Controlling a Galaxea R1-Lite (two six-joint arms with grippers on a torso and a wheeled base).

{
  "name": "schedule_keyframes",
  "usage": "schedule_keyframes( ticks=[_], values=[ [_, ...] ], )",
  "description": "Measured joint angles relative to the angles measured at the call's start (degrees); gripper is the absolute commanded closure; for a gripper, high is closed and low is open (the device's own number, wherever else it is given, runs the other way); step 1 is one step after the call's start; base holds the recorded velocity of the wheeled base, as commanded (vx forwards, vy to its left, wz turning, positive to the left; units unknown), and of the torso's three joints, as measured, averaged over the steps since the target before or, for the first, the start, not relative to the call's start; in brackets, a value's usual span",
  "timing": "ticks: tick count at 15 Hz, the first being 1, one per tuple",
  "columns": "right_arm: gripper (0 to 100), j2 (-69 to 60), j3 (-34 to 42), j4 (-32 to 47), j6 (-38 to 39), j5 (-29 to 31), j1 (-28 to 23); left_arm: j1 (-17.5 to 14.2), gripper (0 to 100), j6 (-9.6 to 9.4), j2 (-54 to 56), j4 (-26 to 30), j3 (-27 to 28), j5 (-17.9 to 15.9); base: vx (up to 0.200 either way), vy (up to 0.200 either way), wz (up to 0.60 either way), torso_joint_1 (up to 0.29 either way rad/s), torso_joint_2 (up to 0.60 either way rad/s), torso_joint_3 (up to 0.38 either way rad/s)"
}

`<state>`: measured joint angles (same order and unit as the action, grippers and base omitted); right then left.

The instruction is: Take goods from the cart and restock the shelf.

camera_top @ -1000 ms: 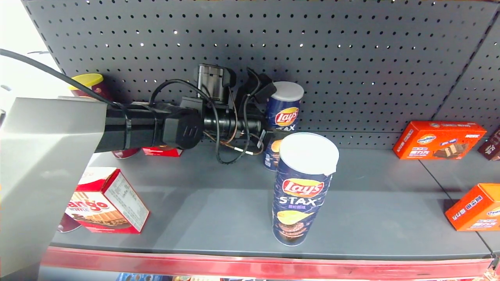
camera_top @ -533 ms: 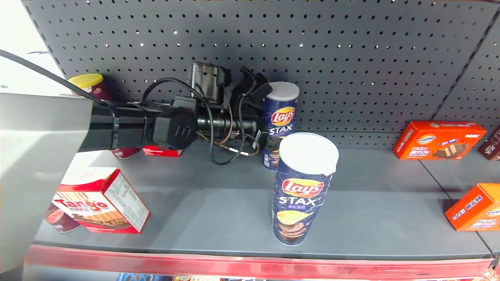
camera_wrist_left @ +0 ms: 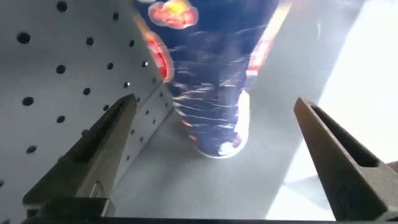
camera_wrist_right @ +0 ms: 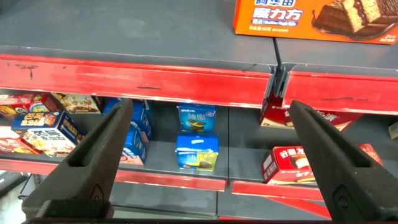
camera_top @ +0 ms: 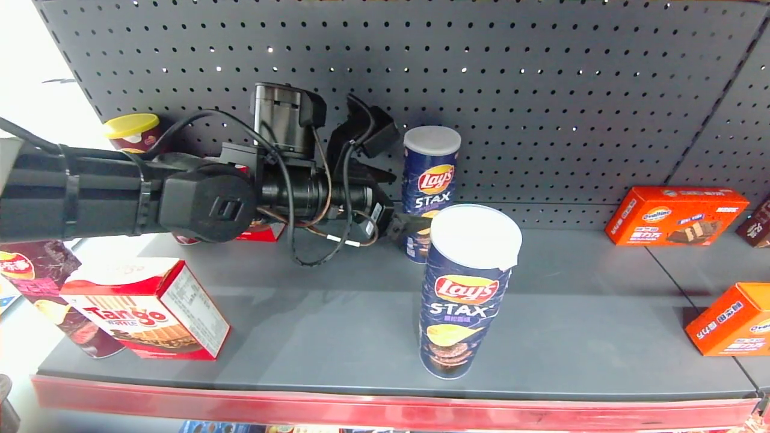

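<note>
Left gripper point(camera_wrist_left: 214, 102) is spread wide with nothing clasped. The rear crisp can point(camera_wrist_left: 211, 74) stands on the shelf point(camera_top: 337, 325) just beyond its fingertips, against the pegboard point(camera_top: 541, 90), its top cut off in the wrist view. From the head, the front can point(camera_top: 466, 288) partly hides that can's foot. Right gripper point(camera_wrist_right: 211, 104) gapes empty too, with blue boxes point(camera_wrist_right: 198, 144) far beyond its fingers.

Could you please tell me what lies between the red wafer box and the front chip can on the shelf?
Nothing: in the head view, the stretch of grey shelf between the wafer box and the front chip can is bare.
</note>
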<state>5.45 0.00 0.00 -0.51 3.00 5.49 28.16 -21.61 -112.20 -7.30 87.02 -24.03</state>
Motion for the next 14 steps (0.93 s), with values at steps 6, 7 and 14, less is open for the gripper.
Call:
schedule_keyframes(
  ticks=[6, 7, 14],
  values=[
    [0, 0.0, 0.0, 0.0, 0.0, 0.0, 0.05, -0.22, 0, -0.37, 6.66, -0.06, -10.58, 13.82, 0.0, 0.0, 0.0, 0.0, 0.0, 0.0],
    [0, 0.0, 0.0, 0.0, 0.0, 0.0, 0.05, -0.22, 0, -0.37, 7.05, -0.11, -10.75, 18.46, 0.0, 0.0, 0.0, 0.0, 0.0, 0.0],
    [0, 0.0, 0.0, 0.0, 0.0, 0.0, 0.02, 0.61, 0, -0.2, 1.89, -10.02, -9.87, 28.76, 0.0, 0.0, 0.0, 0.0, 0.0, 0.0]
  ],
)
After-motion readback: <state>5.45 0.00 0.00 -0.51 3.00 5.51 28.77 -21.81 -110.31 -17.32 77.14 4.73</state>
